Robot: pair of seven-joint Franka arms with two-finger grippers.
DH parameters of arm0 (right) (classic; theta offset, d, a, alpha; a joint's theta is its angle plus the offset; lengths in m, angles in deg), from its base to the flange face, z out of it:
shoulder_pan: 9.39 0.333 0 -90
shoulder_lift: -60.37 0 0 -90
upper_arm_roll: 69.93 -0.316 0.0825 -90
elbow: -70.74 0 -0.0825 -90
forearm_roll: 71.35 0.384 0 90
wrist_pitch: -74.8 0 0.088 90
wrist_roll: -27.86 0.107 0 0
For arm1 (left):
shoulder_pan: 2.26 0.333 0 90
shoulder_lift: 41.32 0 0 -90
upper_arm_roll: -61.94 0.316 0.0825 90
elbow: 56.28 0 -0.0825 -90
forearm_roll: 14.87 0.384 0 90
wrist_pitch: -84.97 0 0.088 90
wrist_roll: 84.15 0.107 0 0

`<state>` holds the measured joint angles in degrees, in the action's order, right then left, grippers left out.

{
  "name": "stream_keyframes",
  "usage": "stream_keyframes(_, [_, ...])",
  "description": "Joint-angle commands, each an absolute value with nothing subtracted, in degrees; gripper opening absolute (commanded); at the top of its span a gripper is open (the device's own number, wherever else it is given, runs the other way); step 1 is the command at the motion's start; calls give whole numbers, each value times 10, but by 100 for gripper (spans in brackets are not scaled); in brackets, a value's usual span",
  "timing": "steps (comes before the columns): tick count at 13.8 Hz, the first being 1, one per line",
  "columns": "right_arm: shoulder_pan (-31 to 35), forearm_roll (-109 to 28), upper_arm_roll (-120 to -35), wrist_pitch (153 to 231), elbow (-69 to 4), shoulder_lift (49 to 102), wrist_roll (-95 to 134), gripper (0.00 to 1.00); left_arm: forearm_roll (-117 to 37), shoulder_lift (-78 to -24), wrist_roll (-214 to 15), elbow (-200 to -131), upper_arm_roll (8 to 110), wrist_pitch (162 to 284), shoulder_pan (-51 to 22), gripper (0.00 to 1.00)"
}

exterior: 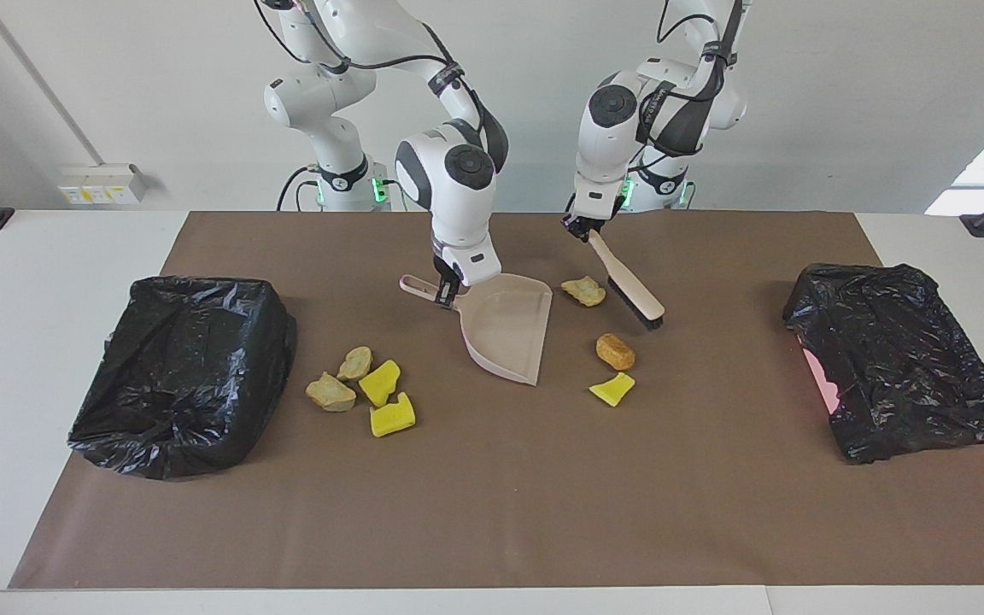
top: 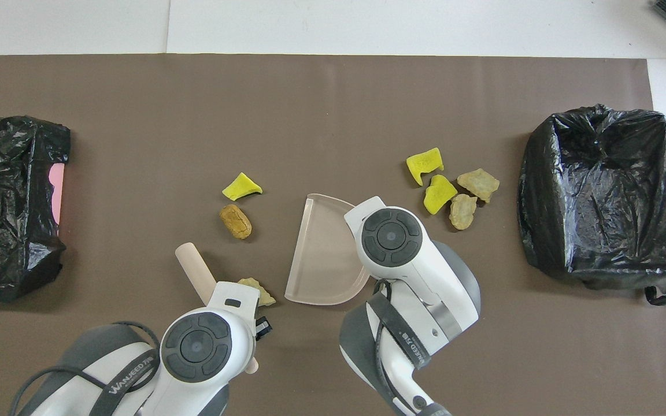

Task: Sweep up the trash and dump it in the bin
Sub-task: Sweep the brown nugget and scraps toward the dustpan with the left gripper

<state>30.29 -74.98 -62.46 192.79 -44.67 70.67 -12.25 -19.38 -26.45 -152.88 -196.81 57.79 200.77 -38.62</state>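
Left pincer (exterior: 582, 227): clamped shut on the handle end of the brush (exterior: 629, 289), over the robots' edge of the bench (exterior: 39, 248), about mid-length. Brush long axis slanted: handle up at the pincer, bristle head low, pointing away from the robots and toward the left arm's end. Bristles touching the bench or just off it: cannot tell.

Right pincer (exterior: 445, 290): clamped shut on the dustpan (exterior: 505, 329) handle. Dustpan low at the bench, mid-length, straight open lip facing the left arm's end.

Trash: seven lumps, all on the bench, none in the dustpan.
- Tan chunk (exterior: 584, 291): between lip and brush head, just beside the brush, apart from the lip.
- Brown lump (exterior: 615, 351) and yellow wedge (exterior: 612, 389): farther from the robots than the chunk, near each other, also on the lip's open side.
- Cluster (exterior: 379, 382) of four, two yellow and two tan: at the dustpan's closed side, toward the right arm's end, near the bin (exterior: 184, 367) there.

Second bin (exterior: 902, 367): at the left arm's end, well apart from all trash.

Key relation, judged: three lumps lying between brush and open lip, so brush on the correct side for a push toward the dustpan. Left arm nearer to those three. Likely next: bristles down at the lumps' left-arm side, then a drag toward the lip. Risk: a lump rolling past the lip's corner.
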Motion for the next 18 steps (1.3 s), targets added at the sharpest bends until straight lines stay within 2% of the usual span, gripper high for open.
stream_keyframes(1, [303, -760, -625, 1943, -454, 707, -113, 0, -273, -257, -1586, -1972, 584, 1995, -404, 0])
stream_keyframes(5, [303, -760, -625, 1943, -454, 707, -109, 0, -350, -273, -1665, -1977, 584, 2048, -444, 0])
stream_keyframes(9, [303, -759, -625, 1943, -454, 707, -109, 0, -375, -301, -1662, -1973, 585, 2152, -437, 0])
stream_keyframes(13, [303, -759, -625, 1943, -454, 707, -102, 0, -374, -324, -1533, -1953, 590, 2174, -401, 0])
stream_keyframes(18, [303, -759, -625, 1943, -454, 707, -95, 0, -374, -353, -1374, -1914, 590, 2167, -395, 0])
